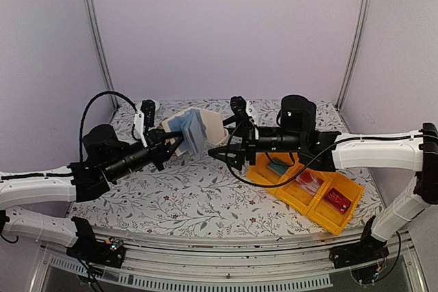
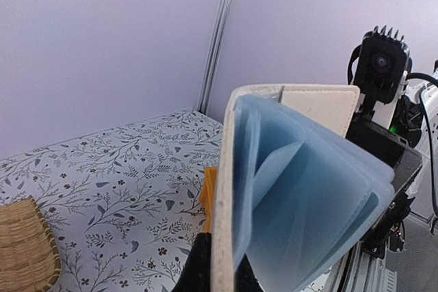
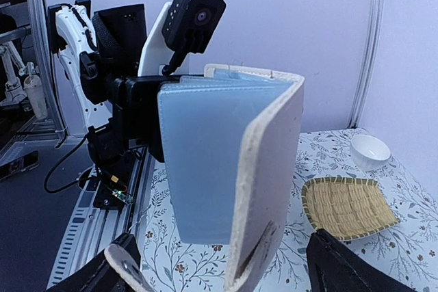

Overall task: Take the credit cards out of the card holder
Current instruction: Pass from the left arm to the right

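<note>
Two end effectors meet over the middle of the counter (image 1: 178, 196). The left end effector (image 1: 171, 147) is clamped on the lower edge of the card holder (image 1: 195, 130) and holds it upright in the air, spread open so the blue pockets face the other arm. The right end effector (image 1: 229, 156) sits just beside it with its fingers wide apart and the holder's edge between them. Its wrist view shows the beige cover's edge standing in the gap, touching neither finger. Further right, a teal card (image 1: 277, 167) lies in the nearest compartment of the yellow tray (image 1: 287, 198). A pinkish card (image 1: 308, 182) with red on it lies in the next, and a red item (image 1: 337, 200) in the last. No card edge shows in the pockets from either wrist view, though their depths are hidden. The removal therefore looks done or nearly so, and this moment reads as a handover of the holder to the right end effector. If a card remains, the free fingers must close on its exposed edge and draw it straight out along the pocket while the other grip stays firm.
</note>
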You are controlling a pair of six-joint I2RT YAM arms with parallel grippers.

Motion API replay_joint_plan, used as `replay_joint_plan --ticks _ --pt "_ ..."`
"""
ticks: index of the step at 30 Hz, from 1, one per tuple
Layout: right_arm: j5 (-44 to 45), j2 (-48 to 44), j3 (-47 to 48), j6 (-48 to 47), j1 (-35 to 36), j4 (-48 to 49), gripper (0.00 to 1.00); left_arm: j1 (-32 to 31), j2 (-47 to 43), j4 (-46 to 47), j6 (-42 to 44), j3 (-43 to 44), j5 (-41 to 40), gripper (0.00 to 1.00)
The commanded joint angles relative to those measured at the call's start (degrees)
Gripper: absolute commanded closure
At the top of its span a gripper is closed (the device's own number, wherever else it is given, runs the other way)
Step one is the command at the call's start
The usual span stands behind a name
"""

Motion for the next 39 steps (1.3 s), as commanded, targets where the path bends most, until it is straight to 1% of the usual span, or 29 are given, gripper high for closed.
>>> replay_joint_plan --ticks 1,7,10,16,21,23,26,30,33,39 --pt "4.12 1.08 1.54 -0.36 2.4 2.07 0.13 -0.17 0.02 1.5 -0.52 1.05 -0.8 1.0" --pt "13.0 3.22 2.97 0.49 4.57 4.23 0.13 -0.2 0.15 1.54 -0.32 0.98 -0.7 1.0" --pt "15.11 5.13 4.99 1.13 4.77 3.34 0.13 -0.21 0.07 1.61 -0.32 0.75 -1.04 1.0" --pt "15.22 7.36 7.49 1.21 5.17 2.67 0.1 -0.21 0.18 1.57 0.01 0.63 -1.13 1.0" --pt "16.98 8.24 8.45 0.36 5.99 1.22 0.11 -0.16 0.05 1.54 0.29 0.49 -1.27 1.0" --pt "17.58 8.18 8.4 0.64 6.01 0.92 0.15 -0.21 -0.02 1.51 0.3 0.29 -1.3 1.0" --pt "19.52 7.62 8.62 0.58 6.02 -0.26 0.25 -0.17 -0.32 1.42 0.31 -0.07 -1.41 1.0" --pt "20.58 6.25 7.83 -0.81 6.0 -1.29 0.31 -0.18 -0.48 1.53 0.36 -0.43 -1.41 1.0" --pt "20.33 5.71 7.55 -1.68 5.98 -2.05 0.41 -0.15 -0.6 1.62 0.45 -0.53 -1.29 1.0" --pt "18.59 4.98 7.93 -3.43 5.94 -4.12 0.44 -0.12 -0.94 1.9 0.81 -0.84 -0.93 1.0"
